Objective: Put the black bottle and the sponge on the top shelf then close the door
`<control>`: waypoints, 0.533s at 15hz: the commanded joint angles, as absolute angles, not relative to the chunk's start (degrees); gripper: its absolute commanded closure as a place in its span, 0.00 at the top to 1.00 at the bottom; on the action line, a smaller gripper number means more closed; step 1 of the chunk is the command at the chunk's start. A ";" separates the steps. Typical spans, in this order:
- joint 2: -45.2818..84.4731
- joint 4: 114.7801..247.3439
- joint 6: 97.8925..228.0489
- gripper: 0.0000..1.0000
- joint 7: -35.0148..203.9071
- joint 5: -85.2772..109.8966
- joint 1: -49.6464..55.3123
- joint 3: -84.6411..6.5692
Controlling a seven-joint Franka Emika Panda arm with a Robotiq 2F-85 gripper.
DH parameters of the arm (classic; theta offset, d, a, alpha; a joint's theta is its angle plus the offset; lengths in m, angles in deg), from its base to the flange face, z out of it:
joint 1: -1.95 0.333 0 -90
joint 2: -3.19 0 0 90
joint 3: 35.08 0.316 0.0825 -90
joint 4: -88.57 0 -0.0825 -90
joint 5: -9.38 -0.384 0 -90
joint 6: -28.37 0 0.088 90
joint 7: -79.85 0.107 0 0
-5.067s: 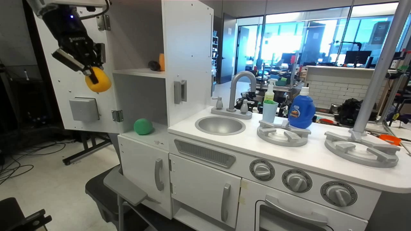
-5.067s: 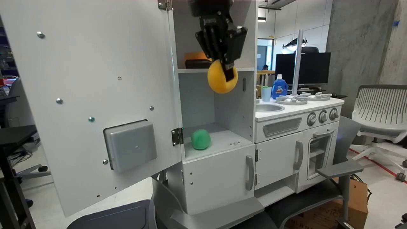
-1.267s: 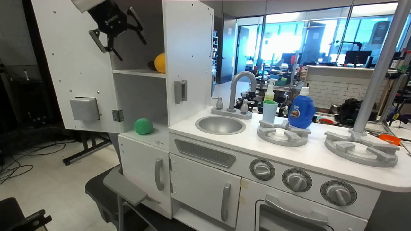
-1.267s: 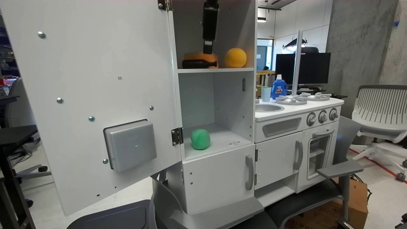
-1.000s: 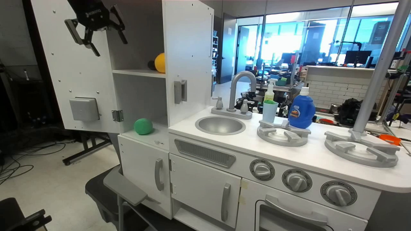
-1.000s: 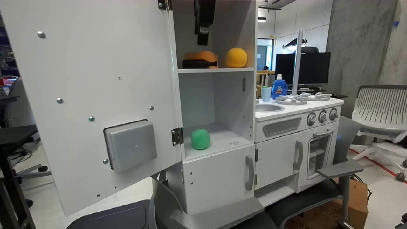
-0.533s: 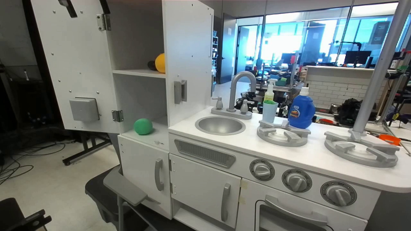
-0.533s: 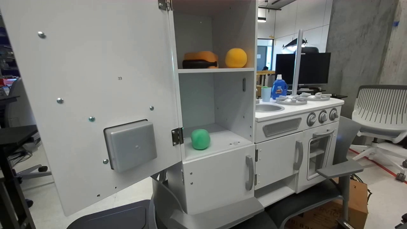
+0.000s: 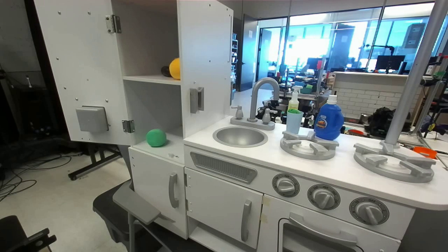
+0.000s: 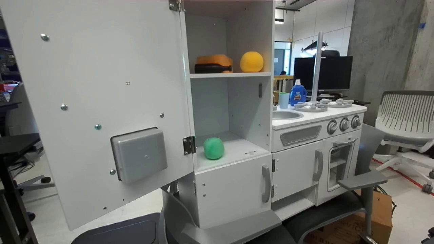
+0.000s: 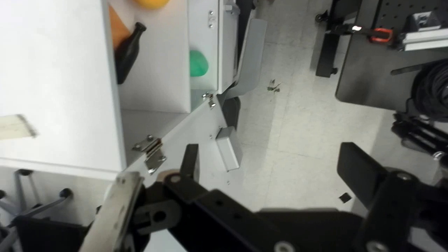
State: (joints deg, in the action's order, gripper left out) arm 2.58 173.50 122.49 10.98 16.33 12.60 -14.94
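Watching from afar, I have the end effector [image 11: 270, 157] spread wide, nothing in its grip. On the smooth white top shelf [image 10: 237, 75], the slim, narrow-necked black bottle [image 10: 212, 68] lies on its side in front of a squarish orange block [image 10: 216, 59]; the rounded yellow sponge [image 10: 251, 61] rests near, apart from both. The flat white door [image 10: 101, 67] stands open, dotted with metal screw heads [image 10: 64, 107]. Below sits a green ball [image 10: 213, 148]; around are a mottled concrete wall [image 10: 383, 44] and pale floor [image 11: 297, 126].
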 commanded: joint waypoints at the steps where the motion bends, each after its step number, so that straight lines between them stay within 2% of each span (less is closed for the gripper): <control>1: 7.83 167.86 129.91 1.00 17.88 18.93 15.48 -15.97; 4: 14.86 162.40 134.53 1.00 22.26 23.22 17.62 -15.69; 8: 25.59 151.84 133.28 1.00 24.48 27.34 21.70 -16.27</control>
State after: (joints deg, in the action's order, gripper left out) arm 17.01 162.65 135.11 23.49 24.96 18.30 -15.08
